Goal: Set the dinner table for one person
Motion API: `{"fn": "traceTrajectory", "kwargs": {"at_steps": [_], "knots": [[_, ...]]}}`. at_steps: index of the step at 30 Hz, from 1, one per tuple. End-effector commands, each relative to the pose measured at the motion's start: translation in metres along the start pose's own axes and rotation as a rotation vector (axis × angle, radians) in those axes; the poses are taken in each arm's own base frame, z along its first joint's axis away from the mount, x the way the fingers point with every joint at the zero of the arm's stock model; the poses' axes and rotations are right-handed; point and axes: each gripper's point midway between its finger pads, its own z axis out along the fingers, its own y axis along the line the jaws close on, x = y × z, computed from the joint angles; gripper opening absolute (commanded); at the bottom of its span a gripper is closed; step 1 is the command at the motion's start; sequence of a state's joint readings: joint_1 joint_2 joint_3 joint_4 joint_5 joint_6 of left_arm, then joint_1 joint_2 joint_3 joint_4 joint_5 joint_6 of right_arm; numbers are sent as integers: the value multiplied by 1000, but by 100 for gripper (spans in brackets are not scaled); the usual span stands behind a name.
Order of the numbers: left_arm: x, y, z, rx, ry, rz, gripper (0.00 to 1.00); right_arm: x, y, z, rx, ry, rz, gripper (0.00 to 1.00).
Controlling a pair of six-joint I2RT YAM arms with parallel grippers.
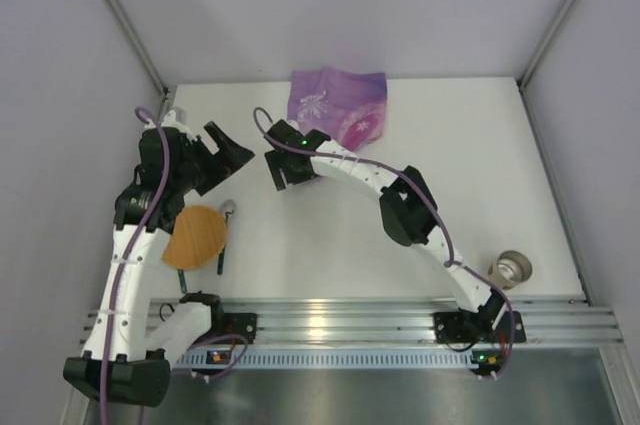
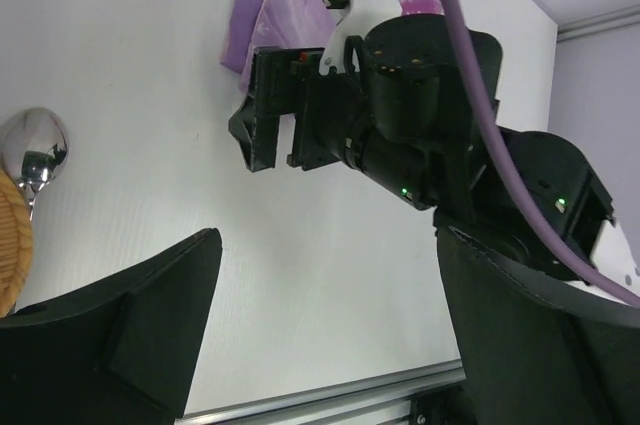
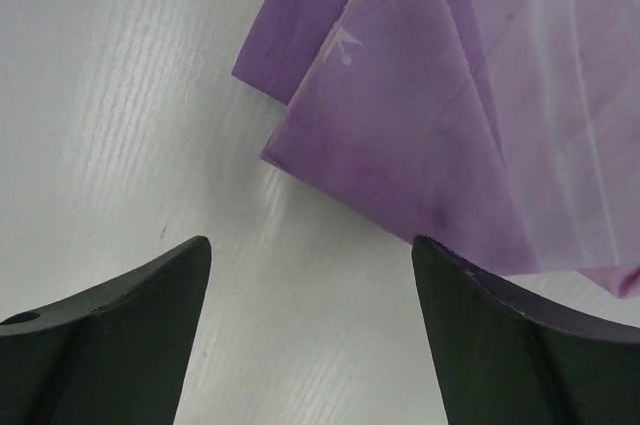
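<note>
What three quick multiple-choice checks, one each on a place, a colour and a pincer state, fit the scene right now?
1. Where is the cup?
A. far left corner
B. dead centre
C. near right corner

2. What colour is the placemat?
A. purple
B. green
C. yellow

3. How is the right pincer?
A. shut on the placemat
B. open, holding nothing
C. shut on a spoon

Answers:
1. C: the top view shows it at the near edge on the right.
2. A: it is purple in every view.
3. B: the right wrist view shows the fingers wide apart with nothing held between them.
</note>
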State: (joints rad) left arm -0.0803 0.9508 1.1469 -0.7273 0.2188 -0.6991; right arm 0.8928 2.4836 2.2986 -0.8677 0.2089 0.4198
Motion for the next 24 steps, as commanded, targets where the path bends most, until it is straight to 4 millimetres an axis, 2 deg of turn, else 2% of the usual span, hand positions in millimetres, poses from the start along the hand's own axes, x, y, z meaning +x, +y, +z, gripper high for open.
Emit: {"fn": "traceTrajectory", "kwargs": {"at_steps": [1,7,17,24], "knots": [[10,7,-2,-9,21,14,93,-15,18,10,-33,-71,-13,83],[16,13,5,-20,44,16,92,-28,22,20,-42,-125,1,83],[20,23,15,-42,54,15,90,-54,19,17,-13,-221,11,78],[22,28,27,-58,64,0,89,-34,10,31,7,-158,-24,58]]}}
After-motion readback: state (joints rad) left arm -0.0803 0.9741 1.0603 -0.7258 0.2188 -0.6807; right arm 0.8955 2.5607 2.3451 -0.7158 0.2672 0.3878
